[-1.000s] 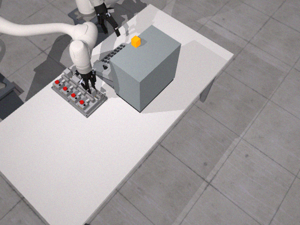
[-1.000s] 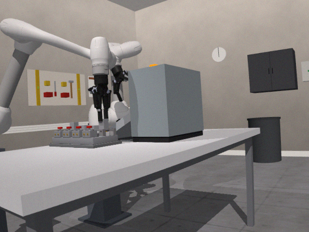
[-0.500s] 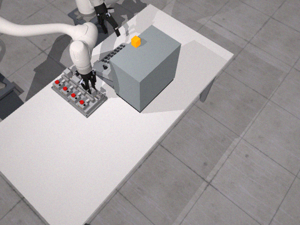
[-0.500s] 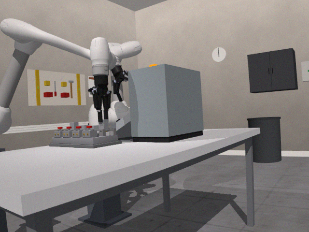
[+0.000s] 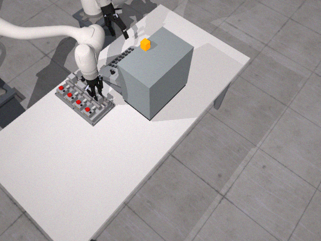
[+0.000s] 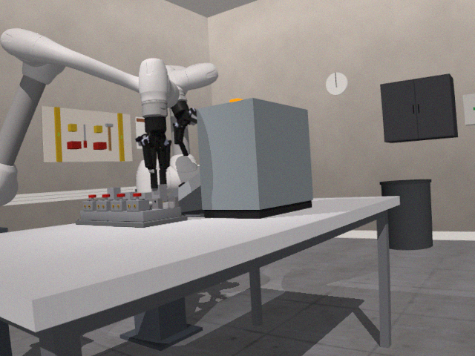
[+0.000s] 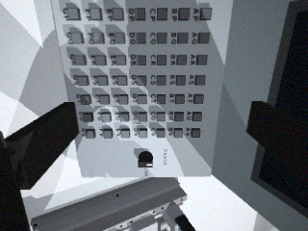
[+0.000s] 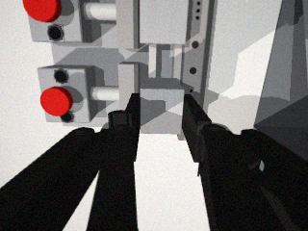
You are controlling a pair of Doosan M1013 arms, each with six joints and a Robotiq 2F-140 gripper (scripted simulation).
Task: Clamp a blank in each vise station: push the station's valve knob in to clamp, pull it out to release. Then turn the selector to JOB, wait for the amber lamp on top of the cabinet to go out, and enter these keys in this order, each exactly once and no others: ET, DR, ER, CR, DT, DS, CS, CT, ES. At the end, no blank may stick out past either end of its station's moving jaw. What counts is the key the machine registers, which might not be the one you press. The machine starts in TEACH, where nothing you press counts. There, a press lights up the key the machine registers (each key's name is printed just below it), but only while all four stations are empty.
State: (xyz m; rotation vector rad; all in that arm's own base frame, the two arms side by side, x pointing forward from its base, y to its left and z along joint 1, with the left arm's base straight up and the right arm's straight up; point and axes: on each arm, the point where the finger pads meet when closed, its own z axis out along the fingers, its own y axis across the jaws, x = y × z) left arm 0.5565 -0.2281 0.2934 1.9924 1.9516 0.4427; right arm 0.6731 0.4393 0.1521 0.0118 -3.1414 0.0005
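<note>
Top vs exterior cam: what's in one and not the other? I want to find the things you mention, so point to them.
Top only: the rows of keys [image 5: 122,56].

Exterior only: wall clock [image 6: 331,83], dark wall cabinet [image 6: 398,110], bin [image 6: 408,216] and tool board [image 6: 50,133].

Both: amber lamp [image 5: 145,44] [image 6: 235,100], machine cabinet [image 5: 165,56] [image 6: 283,161], worktable [image 5: 77,168] [image 6: 191,245], red valve knobs [image 5: 87,109] [image 6: 136,194], left gripper [image 5: 120,36] [image 6: 185,153] and right gripper [image 5: 99,98] [image 6: 159,186].

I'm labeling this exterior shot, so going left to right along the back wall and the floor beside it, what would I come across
Tool board, pale cabinet, round clock, dark wall cupboard.
</note>
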